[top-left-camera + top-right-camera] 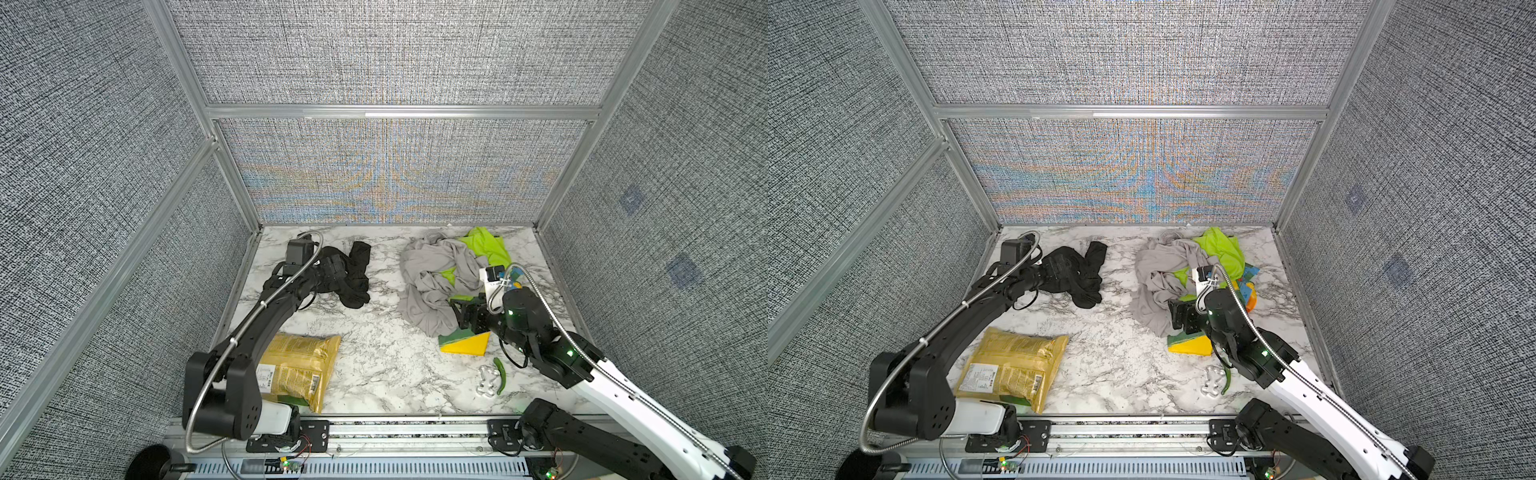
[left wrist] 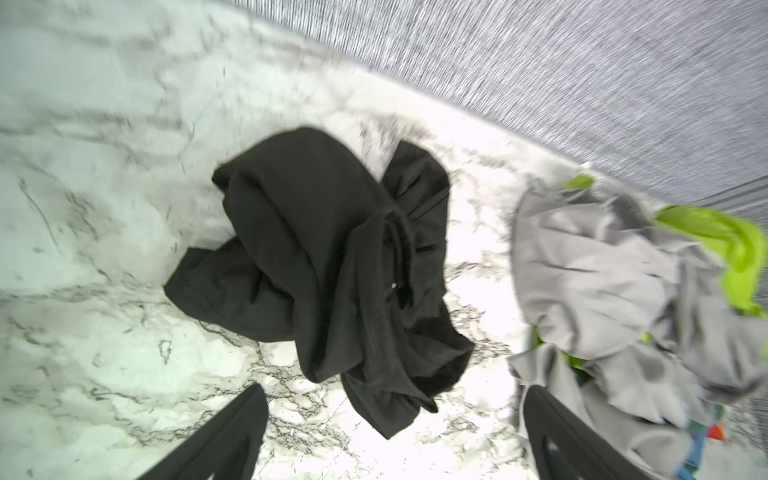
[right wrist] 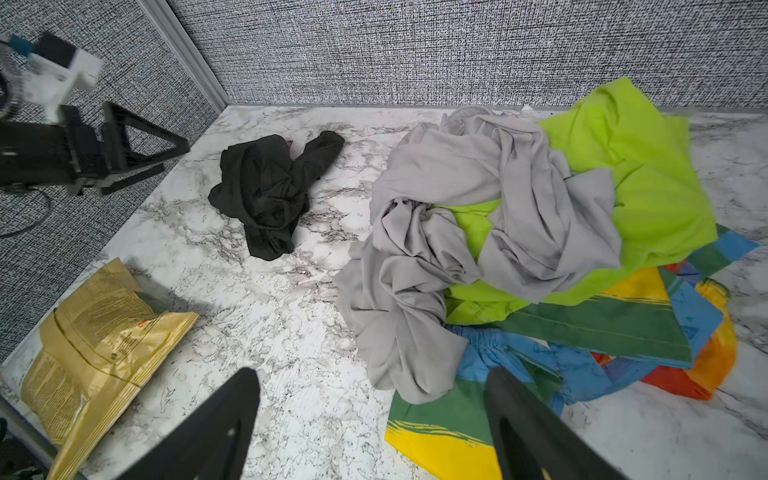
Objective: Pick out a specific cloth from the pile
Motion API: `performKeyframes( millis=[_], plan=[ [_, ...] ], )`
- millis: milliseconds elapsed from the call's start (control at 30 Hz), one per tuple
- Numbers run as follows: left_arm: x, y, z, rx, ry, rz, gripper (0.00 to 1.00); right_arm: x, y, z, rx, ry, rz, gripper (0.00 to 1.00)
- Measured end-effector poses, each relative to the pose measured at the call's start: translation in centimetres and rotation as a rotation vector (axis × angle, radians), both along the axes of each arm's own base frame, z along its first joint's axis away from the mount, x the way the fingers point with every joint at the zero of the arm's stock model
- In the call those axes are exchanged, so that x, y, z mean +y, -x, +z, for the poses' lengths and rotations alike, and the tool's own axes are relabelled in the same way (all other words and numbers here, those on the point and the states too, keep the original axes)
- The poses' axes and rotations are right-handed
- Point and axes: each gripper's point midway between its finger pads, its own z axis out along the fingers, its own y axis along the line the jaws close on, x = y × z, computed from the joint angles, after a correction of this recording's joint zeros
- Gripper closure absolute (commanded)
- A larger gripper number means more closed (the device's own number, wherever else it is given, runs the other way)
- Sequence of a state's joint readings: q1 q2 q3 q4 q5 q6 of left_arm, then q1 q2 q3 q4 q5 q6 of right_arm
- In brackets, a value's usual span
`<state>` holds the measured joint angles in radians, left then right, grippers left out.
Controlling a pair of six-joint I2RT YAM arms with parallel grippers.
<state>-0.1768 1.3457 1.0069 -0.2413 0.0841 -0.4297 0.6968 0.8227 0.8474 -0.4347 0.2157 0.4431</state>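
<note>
1 cloth (image 1: 353,274), black, lies alone on table (image 1: 374,353), back-left, well apart from pile (image 1: 436,274). Pile = 3: grey (image 3: 436,249), lime (image 3: 644,187), patterned (image 3: 602,332). 1 bag (image 1: 299,365), contents unseen. L gripper (image 2: 390,428) jaws wide, empty, near cloth. R gripper (image 3: 374,415) wide, empty, by pile.

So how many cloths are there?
4: black cloth alone on the left; grey cloth, green cloth and patterned cloth heaped together on the right. More may hide underneath.
</note>
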Motion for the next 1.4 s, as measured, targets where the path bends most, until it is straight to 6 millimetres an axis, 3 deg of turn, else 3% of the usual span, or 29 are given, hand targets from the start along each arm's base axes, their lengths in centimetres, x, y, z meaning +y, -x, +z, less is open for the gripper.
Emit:
performKeyframes(
  millis=[100, 200, 433, 700, 1000, 1167, 1400],
  plan=[
    [0.5, 1.4, 2.0, -0.082, 0.002, 0.010, 0.01, -0.6, -0.3, 0.1, -0.006, 0.005, 0.000, 0.03],
    [1.5, 2.7, 2.6, -0.156, -0.023, 0.039, 0.01, -1.0, -0.3, 0.3, -0.016, 0.008, 0.013, 0.03],
    [5.3, 5.6, -1.4, -0.178, -0.144, 0.178, 0.01, -2.8, -0.5, 0.6, -0.025, 0.061, -0.047, 0.01],
    [8.0, 7.2, -5.2, -0.213, -0.302, 0.241, 0.01, -6.0, -0.7, 1.0, -0.058, 0.122, -0.185, 0.01],
    [8.7, 6.0, -6.2, -0.309, -0.419, 0.241, 0.01, -7.1, -1.2, 0.4, -0.055, 0.163, -0.245, 0.01],
    [8.6, 4.6, -5.5, -0.382, -0.465, 0.229, 0.01, -8.1, -1.8, -1.3, -0.033, 0.216, -0.297, 0.01],
    [9.1, 4.6, -7.7, -0.417, -0.541, 0.202, 0.01, -11.0, -4.2, -4.9, -0.028, 0.296, -0.392, 0.01]
  ],
)
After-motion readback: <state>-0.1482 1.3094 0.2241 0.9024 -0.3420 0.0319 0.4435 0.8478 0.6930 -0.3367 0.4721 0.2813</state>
